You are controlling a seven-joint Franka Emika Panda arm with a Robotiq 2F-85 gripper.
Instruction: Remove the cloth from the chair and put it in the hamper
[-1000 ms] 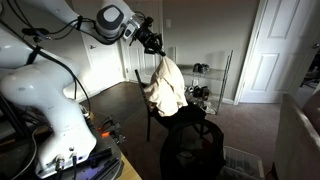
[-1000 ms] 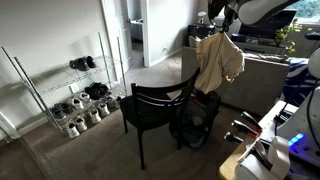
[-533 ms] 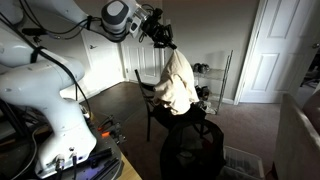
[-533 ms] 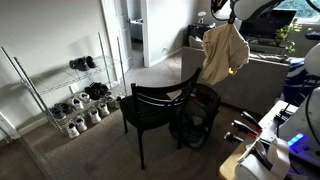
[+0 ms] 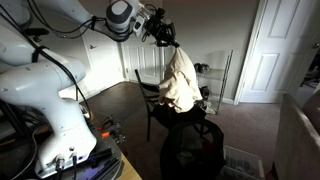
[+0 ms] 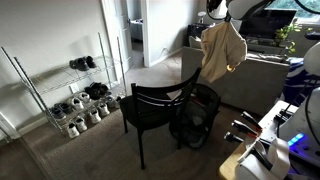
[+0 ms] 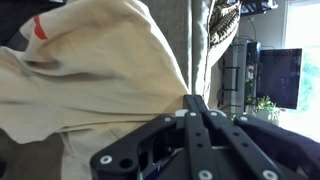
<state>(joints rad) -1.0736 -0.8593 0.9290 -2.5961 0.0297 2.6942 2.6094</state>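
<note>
Because the chair (image 6: 155, 105) has no cloth on it and the hamper (image 6: 196, 118) stands just beside it, with the cloth (image 5: 180, 82) hanging up high, squeezed tight in the gripper (image 5: 170, 43), I think the next move is lowering it into the hamper and letting go.

The cloth (image 5: 180, 82) was cream, with a red mark (image 7: 38, 28) at the wrist view's upper left. The chair (image 6: 150, 104) and hamper (image 5: 193, 150) were black, the door (image 5: 268, 50) white.
</note>
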